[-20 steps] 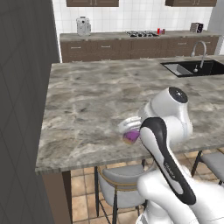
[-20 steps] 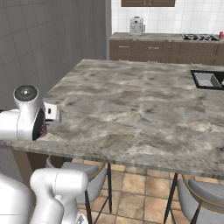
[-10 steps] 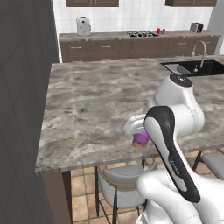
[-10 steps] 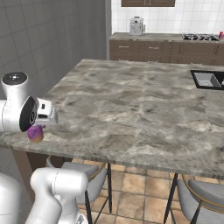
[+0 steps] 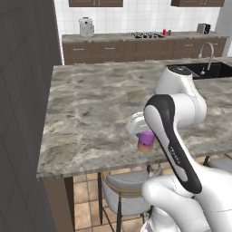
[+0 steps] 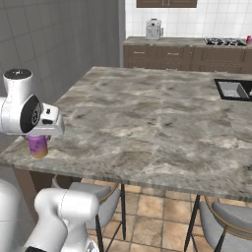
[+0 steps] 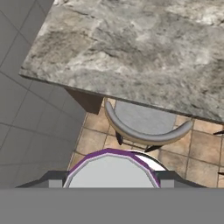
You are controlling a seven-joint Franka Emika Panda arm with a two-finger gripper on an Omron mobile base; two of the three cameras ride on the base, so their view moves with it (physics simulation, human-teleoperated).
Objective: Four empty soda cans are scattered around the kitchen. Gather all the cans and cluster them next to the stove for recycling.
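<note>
My gripper (image 5: 145, 137) is shut on a purple soda can with a tan band (image 5: 146, 145), which hangs just off the island counter's near edge. From the right base view the same can (image 6: 38, 146) hangs under the gripper (image 6: 39, 139). The hand view looks down on the can's silver top (image 7: 111, 171) between the two fingers (image 7: 52, 180). The black stove (image 5: 147, 34) lies on the far back counter, with small red cans (image 5: 166, 32) standing just to its right. In the right base view the stove (image 6: 224, 42) shows with a red can (image 6: 249, 39) beside it.
A grey marbled island counter (image 5: 99, 104) fills the middle, with a black sink (image 5: 199, 70) and tap at its right. A grey stool (image 7: 146, 124) stands on the tiled floor under the can. A silver toaster (image 5: 86, 27) sits on the back counter, and a grey tiled wall (image 5: 22, 113) runs along the left.
The arm has swung its upper links upright and the hand has carried the purple can a little to the right along the counter's near edge. The grip is unchanged.
</note>
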